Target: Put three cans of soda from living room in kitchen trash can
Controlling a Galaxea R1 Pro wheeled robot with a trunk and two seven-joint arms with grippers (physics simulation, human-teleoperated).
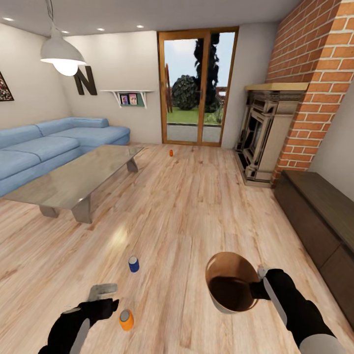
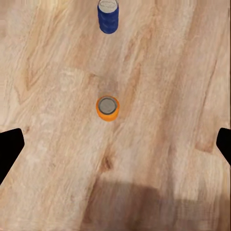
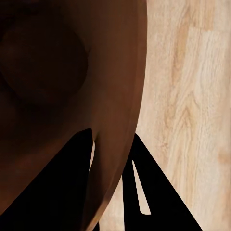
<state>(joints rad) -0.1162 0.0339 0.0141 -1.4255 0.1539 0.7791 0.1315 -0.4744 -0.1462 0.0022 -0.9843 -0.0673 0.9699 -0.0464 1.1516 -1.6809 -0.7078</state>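
We see the living room from the head camera, with the plank floor [image 1: 196,206] as our landmark: everything below is placed against it. The blue sofa [image 1: 44,147] sits along the floor's far left edge, and the glass-topped table [image 1: 78,177] stands on the floor just in front of the sofa. The brick fireplace [image 1: 265,132] rises at the floor's right side, and the wood-framed glass doors [image 1: 196,88] close off its far end.

The bin [image 1: 231,282] is held above the floor, tilted so we look into its orange-brown inside. The right gripper [image 1: 259,280] is clamped on the bin's rim; in the right wrist view its fingers [image 3: 144,192] sit one inside and one outside the wall of the bin [image 3: 72,72].

The left gripper [image 1: 105,290] hangs over the floor with its jaws spread apart and nothing between them; in the left wrist view its fingertips [image 2: 9,149] show at the two sides.

Three cans stand upright on the floor. The near orange can [image 1: 126,319] is just beside the left gripper and lies between the fingertips' line in the left wrist view [image 2: 108,107]. The blue can [image 1: 133,264] stands a little farther out [image 2: 108,17]. The far orange can [image 1: 171,153] is well apart, near the doors.
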